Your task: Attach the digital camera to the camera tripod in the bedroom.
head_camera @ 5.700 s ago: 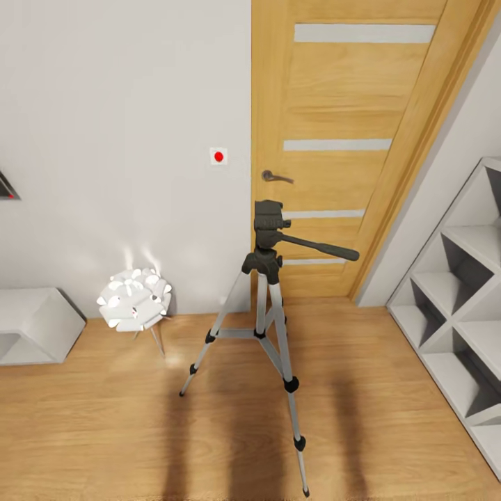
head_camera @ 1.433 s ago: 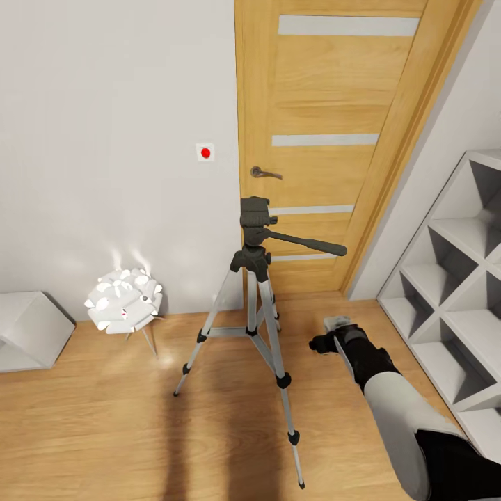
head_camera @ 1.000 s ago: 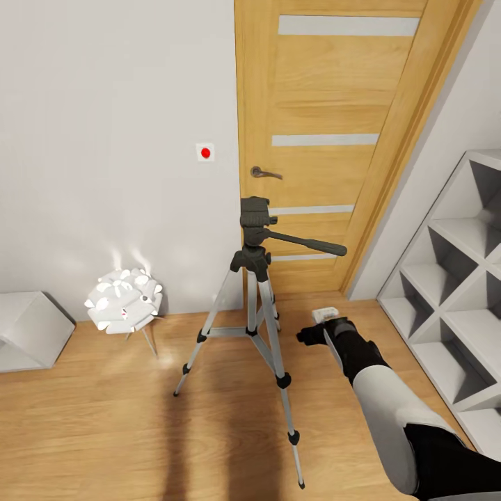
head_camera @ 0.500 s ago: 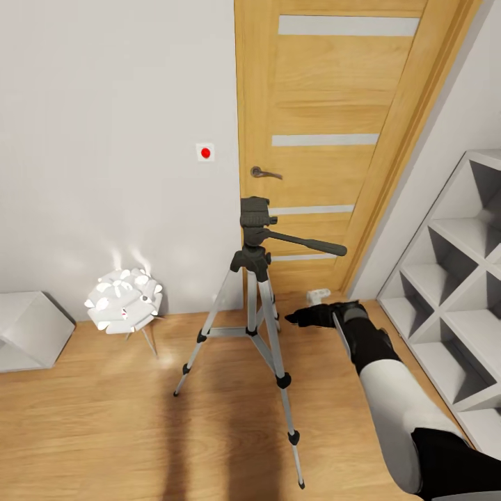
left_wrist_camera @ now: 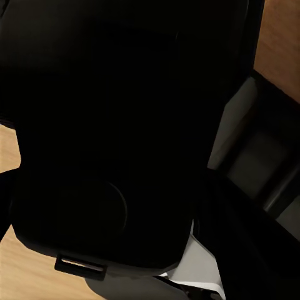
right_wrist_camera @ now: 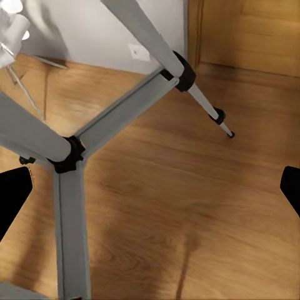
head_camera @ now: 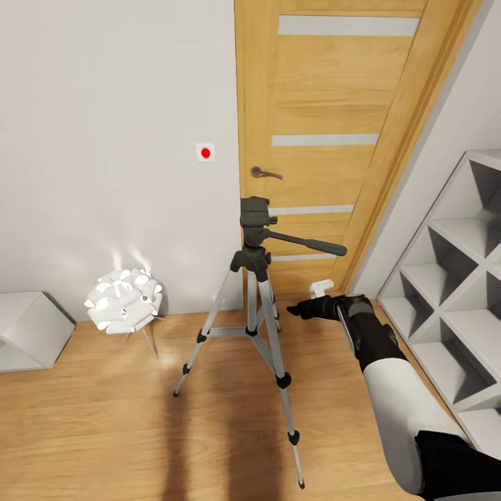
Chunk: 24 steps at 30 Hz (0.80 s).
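Note:
The camera tripod (head_camera: pixel 253 278) stands on the wood floor in front of the door, its black head (head_camera: pixel 254 212) bare and its pan handle (head_camera: pixel 306 244) pointing right. My right gripper (head_camera: pixel 298 309) hovers just right of the upper legs, about level with the silver-grey brace, open and empty. In the right wrist view its fingertips (right_wrist_camera: pixel 12 194) sit wide apart, with the silver legs (right_wrist_camera: pixel 70 219) and a black foot (right_wrist_camera: pixel 228 132) beyond them. The left wrist view has a dark boxy shape with a round disc (left_wrist_camera: pixel 94 212) close to the lens; I cannot tell whether this is the digital camera.
A low white flower-shaped lamp (head_camera: pixel 124 300) stands left of the tripod. The wooden door (head_camera: pixel 327 139) is behind it, and white cube shelves (head_camera: pixel 452 278) line the right wall. A low white unit (head_camera: pixel 28 327) sits at the far left.
The view shifted slightly early on. My right arm came up from below and has moved forward and upward towards the tripod's legs. The tripod has not moved.

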Motion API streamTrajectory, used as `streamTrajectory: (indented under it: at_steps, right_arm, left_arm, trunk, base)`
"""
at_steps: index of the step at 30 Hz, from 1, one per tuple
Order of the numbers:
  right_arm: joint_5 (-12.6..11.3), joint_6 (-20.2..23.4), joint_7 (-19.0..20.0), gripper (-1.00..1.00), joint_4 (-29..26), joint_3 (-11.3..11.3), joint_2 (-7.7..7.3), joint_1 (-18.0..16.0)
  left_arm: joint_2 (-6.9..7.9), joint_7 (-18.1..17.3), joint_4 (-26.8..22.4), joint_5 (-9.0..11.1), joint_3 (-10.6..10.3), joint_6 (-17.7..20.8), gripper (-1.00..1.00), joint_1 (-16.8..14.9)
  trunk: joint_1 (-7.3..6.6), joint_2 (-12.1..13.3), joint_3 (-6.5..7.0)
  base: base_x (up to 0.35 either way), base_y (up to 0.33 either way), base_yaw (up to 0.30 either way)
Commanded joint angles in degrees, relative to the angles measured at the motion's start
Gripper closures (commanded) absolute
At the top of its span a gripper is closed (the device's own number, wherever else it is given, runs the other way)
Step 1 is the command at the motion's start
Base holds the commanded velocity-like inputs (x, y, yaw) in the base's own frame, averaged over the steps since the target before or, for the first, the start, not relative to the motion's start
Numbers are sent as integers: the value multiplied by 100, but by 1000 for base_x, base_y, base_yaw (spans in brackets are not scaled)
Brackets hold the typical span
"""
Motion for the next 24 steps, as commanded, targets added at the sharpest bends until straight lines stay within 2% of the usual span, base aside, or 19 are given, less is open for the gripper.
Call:
streamTrajectory:
  at_steps: [1, 4, 9, 16, 24]
  right_arm:
    - [107, 13, 203, -100, -42, -32, 5, -5]
    - [151, 11, 493, -100, -122, -33, 2, -5]
    - [193, -17, 1352, -100, -314, -32, -78, -4]
    - [196, -38, 1560, -100, -343, -33, -103, -4]
    - [193, -35, 1605, -100, -349, -34, -113, -3]
  left_arm:
    - [1, -27, 1, 57, -46, -11, 100, -2]
    - [1, -27, 1, 57, -47, -11, 100, -2]
    - [-3, -27, 1, 57, -46, -11, 100, -2]
    - [-3, -27, 1, 57, -46, -11, 100, -2]
    - [0, -27, 1, 57, -45, -11, 100, -2]
  trunk:
    - [3, -10, -10]
    - [3, -10, -10]
    - [3, -10, -10]
    - [3, -10, -10]
    - [3, -10, -10]
  base:
    - [0, 0, 0]
    - [0, 0, 0]
    - [0, 0, 0]
    - [0, 0, 0]
    - [0, 0, 0]
